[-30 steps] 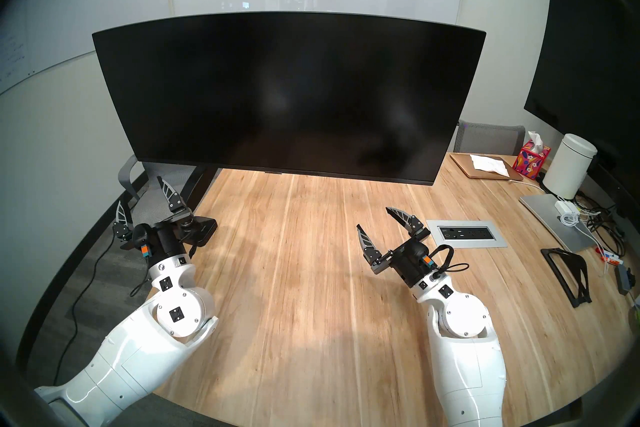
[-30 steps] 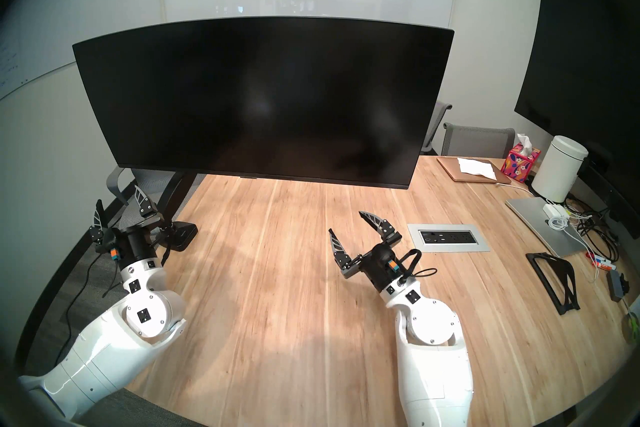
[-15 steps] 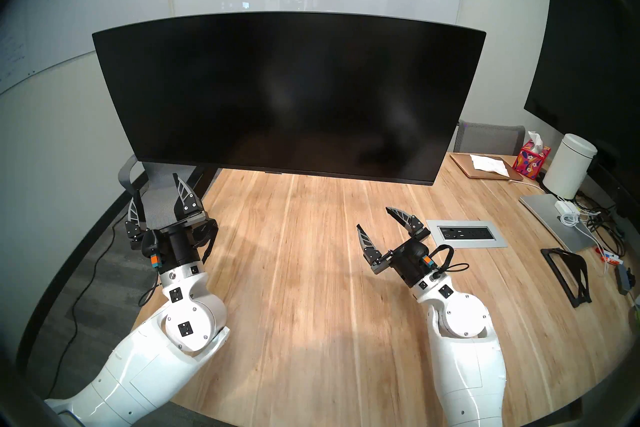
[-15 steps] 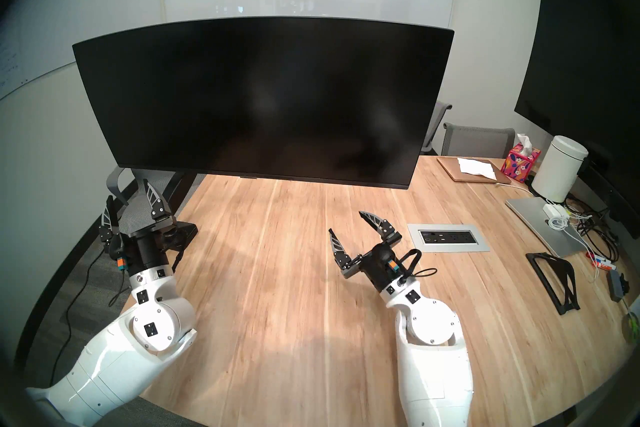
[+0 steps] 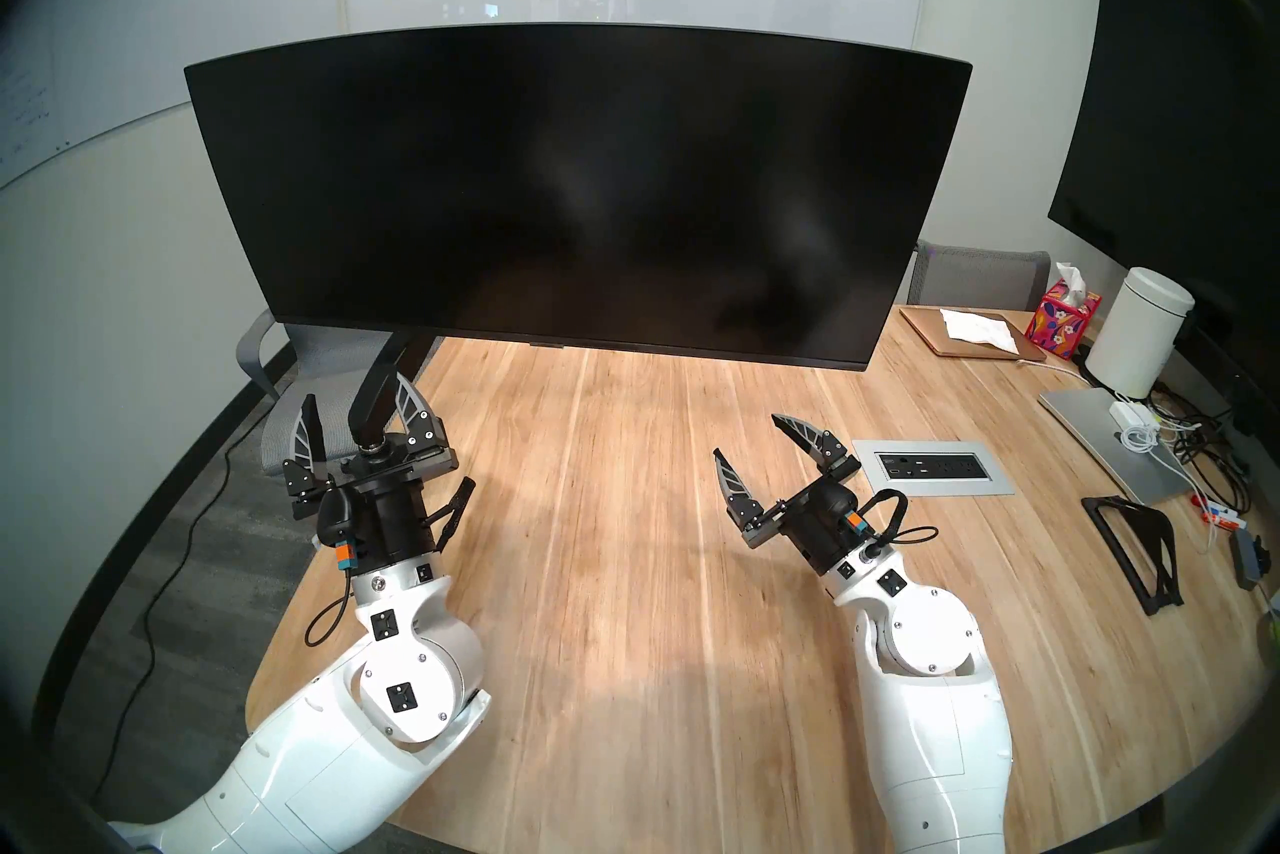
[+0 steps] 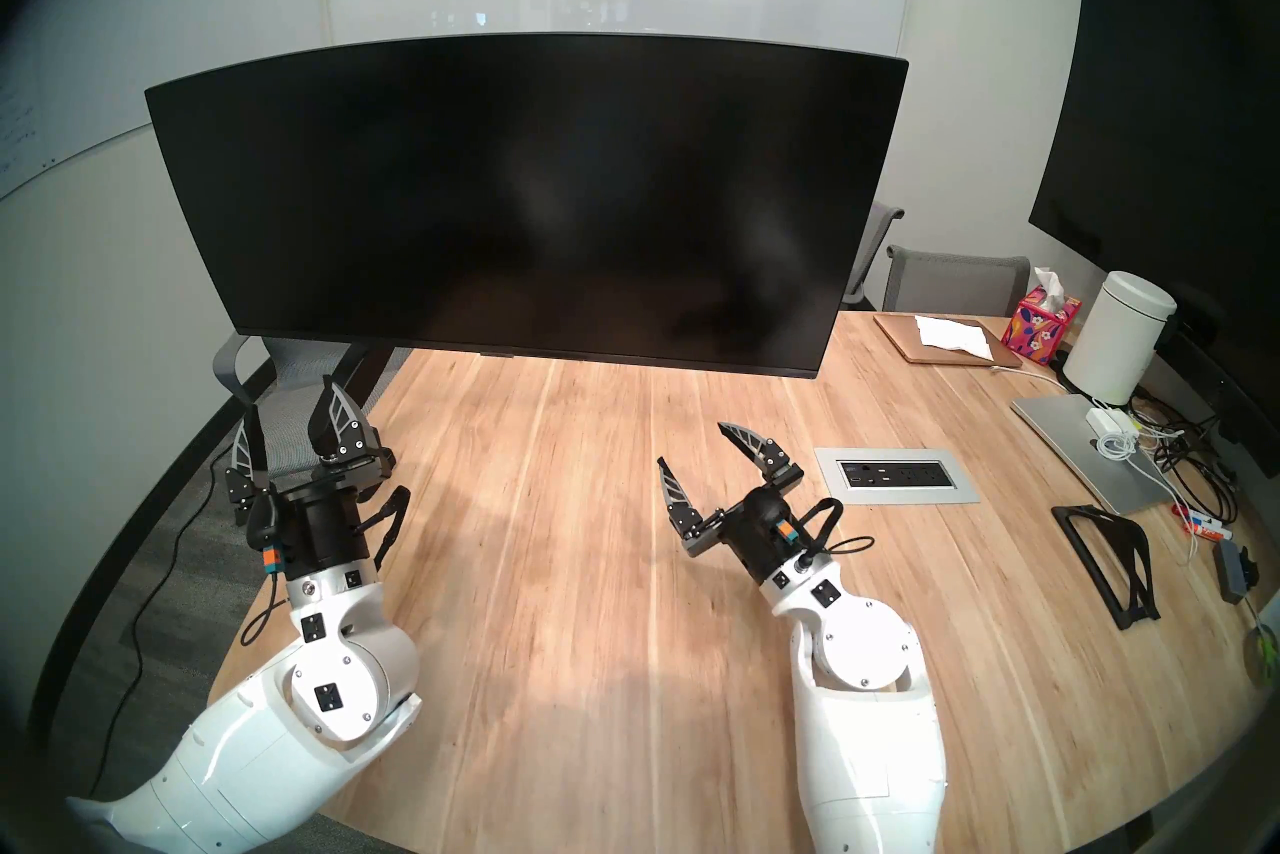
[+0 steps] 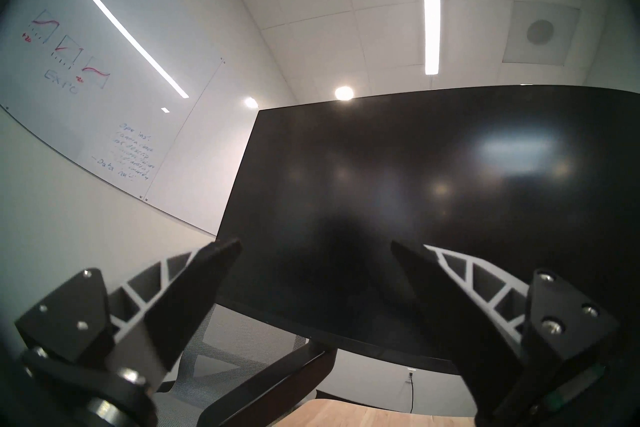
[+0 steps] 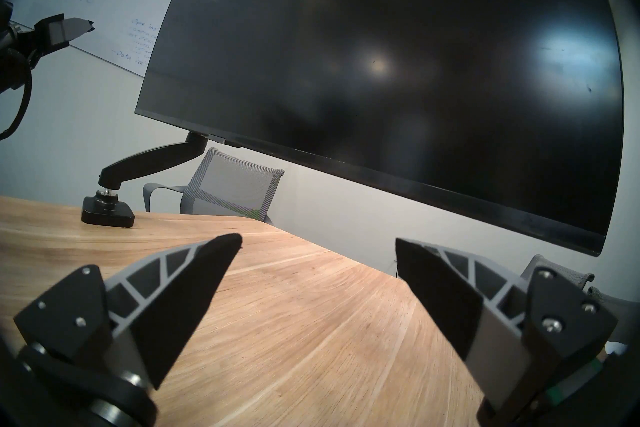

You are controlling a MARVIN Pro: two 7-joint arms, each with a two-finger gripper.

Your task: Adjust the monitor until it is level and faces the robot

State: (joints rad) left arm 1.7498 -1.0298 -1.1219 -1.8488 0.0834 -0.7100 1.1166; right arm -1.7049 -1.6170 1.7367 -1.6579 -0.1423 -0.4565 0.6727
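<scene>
Left end effector [image 5: 357,416], fingers spread and empty, hovers under the monitor's [image 5: 575,187] lower left corner; right end effector [image 5: 783,450], also spread and empty, sits below the lower right edge. Monitor hangs above the surface [image 5: 623,554], its long axis sloping down toward the robot's right. Left is nearer. Since a second ago, the left end effector has moved inward; the right is unchanged.

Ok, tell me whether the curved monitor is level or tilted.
Tilted: the curved monitor has its bottom edge sloping down toward the robot's right in both head views.
</scene>
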